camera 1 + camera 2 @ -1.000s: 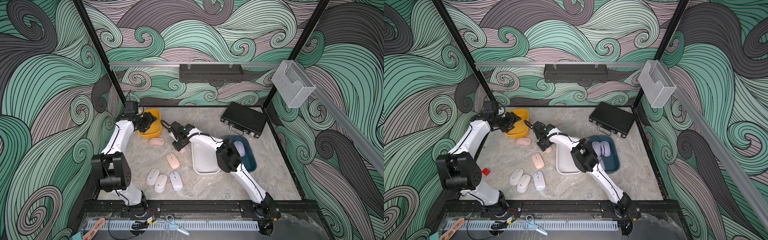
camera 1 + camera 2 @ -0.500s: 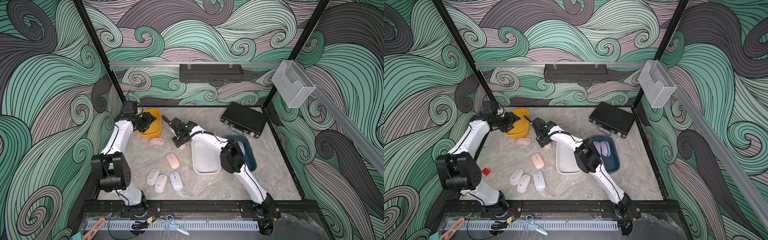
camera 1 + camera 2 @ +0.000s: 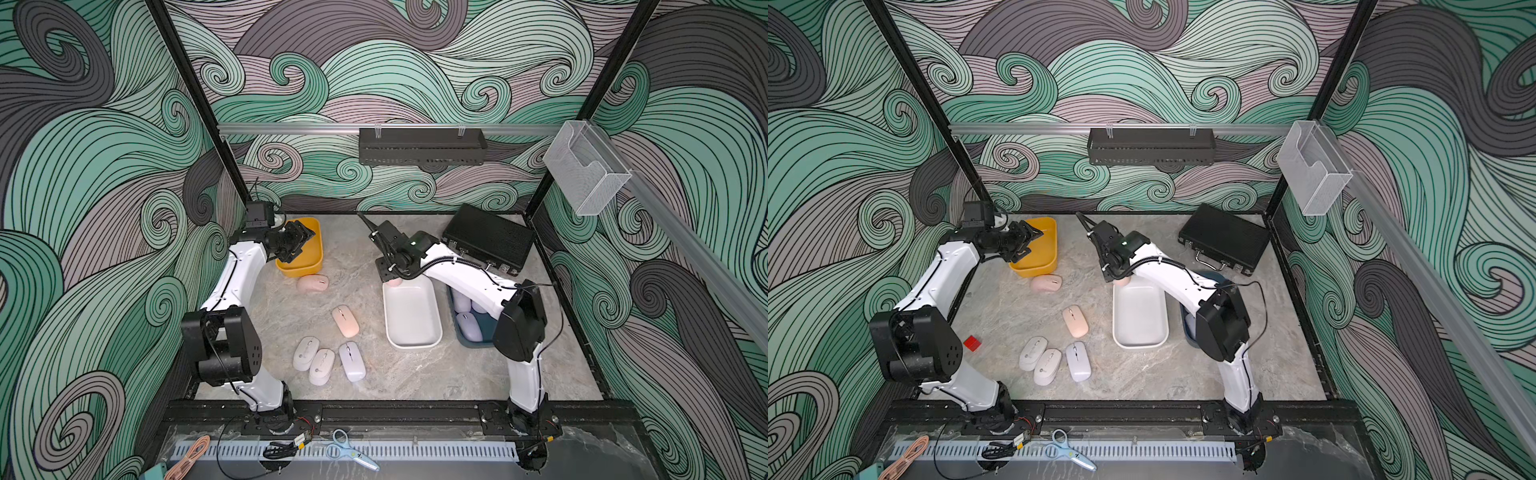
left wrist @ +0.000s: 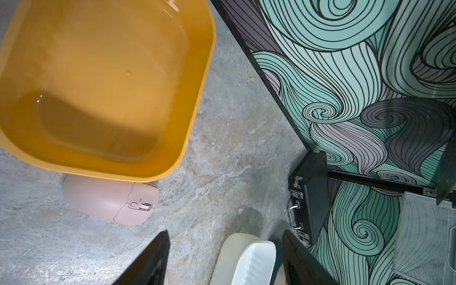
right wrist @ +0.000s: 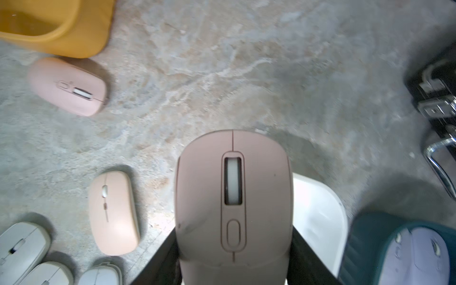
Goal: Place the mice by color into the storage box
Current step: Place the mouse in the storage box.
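Observation:
My right gripper [image 5: 234, 259] is shut on a pale pink mouse [image 5: 233, 197], held above the far end of the white storage box [image 3: 411, 343]. In a top view the held mouse [image 3: 394, 282] peeks out under the right gripper [image 3: 390, 277]. Two more pink mice lie on the table, one [image 3: 313, 284] against the yellow storage box [image 3: 305, 268], one [image 3: 345, 321] mid-table. Three pale mice [image 3: 321, 366] lie together near the front. Lavender mice [image 3: 469, 326] sit in the teal storage box [image 5: 362, 244]. My left gripper [image 3: 305, 239] hangs open and empty over the yellow box.
A black case [image 3: 488, 239] lies at the back right, close to the right arm. A small red block [image 3: 972, 343] sits by the left arm's base. Scissors [image 3: 349, 451] and cables lie on the front rail outside the table.
The right gripper has carried the pink mouse to the right, from the table beside the white box to over its far end. The left arm has not moved.

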`<state>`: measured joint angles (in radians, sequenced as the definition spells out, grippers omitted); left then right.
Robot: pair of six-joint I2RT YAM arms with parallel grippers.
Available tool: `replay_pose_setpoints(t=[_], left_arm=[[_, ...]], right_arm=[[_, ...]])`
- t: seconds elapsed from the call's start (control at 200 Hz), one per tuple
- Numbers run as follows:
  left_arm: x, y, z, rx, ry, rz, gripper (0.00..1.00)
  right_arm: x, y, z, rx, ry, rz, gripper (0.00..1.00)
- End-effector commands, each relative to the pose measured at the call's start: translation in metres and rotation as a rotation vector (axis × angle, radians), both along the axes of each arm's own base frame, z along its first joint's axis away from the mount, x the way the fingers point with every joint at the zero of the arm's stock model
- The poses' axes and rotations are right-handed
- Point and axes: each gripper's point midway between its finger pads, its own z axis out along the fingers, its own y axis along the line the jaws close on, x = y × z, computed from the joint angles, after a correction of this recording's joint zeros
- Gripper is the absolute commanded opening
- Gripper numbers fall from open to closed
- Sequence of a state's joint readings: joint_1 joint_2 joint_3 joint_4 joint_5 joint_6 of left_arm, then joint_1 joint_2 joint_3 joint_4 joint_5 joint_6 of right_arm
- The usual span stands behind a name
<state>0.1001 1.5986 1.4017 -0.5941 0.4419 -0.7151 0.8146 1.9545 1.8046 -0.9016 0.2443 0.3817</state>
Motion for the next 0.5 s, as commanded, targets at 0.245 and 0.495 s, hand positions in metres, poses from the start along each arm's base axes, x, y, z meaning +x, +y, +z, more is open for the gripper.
replay_pose_setpoints(t=[0.245, 0.495], left_arm=[[-0.002, -0.025, 0.003, -0.001, -0.014, -0.064, 0.70], [-0.002, -0.029, -0.004, 0.019, 0.006, -0.077, 0.70]], right_arm=[[-0.028, -0.033, -0.048, 0.002, 0.091, -0.165, 0.46], [-0.032, -0.017, -0.087, 0.021, 0.190, -0.168, 0.45]])
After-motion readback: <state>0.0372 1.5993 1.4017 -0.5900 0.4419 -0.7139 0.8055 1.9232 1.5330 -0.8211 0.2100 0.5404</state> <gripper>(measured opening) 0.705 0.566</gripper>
